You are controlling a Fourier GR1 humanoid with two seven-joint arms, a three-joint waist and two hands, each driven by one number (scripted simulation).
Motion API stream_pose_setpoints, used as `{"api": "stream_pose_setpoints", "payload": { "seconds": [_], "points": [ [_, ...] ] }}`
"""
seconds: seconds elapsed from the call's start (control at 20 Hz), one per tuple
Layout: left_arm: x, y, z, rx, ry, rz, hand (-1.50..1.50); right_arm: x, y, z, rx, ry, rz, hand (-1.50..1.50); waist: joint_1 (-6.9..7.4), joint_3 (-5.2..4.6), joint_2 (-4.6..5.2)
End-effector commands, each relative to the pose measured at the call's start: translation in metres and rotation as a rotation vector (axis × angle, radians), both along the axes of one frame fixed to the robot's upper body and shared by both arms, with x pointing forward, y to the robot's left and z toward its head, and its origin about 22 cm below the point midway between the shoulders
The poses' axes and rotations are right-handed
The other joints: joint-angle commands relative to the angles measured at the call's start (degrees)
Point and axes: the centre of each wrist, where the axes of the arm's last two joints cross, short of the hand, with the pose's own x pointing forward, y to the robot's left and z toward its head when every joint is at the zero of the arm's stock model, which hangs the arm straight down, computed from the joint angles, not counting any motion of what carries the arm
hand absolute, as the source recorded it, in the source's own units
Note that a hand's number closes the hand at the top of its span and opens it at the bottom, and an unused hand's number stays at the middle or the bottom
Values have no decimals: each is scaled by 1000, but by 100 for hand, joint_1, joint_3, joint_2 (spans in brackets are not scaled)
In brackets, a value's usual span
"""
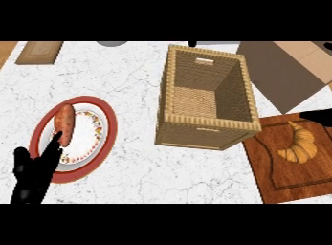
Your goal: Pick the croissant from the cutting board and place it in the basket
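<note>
One croissant lies on the wooden cutting board at the near right, just right of the basket. The right hand pokes in from the right edge, just past the croissant on its far side. I cannot tell if it is open or closed. The left hand rests near left, wide open, fingers up, by a red-rimmed plate.

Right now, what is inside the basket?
Inside the basket only its woven floor and walls show; the croissant lies on the cutting board. The near rim hides the floor's front edge.

Croissant on cutting board right of basket; plate, perhaps sausage, left.
</note>
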Motion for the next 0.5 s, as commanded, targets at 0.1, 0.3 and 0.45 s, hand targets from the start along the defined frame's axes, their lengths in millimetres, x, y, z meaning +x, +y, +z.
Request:
{"api": "stream_pose_setpoints", "payload": {
  "seconds": [0.1,0.3,0.45],
  "points": [
    [-16,0,-22,-15,108,3,0,-20,-10,95,-268,160,-52,-150,-62,-49,38],
    [-22,-13,-17,-13,106,0,0,-31,-13,129,-302,348,-12,-150,6,-38,31],
    [-18,-15,-19,-39,110,-7,0,-38,-24,157,-345,466,-2,-150,4,-40,56]
  ]
}}
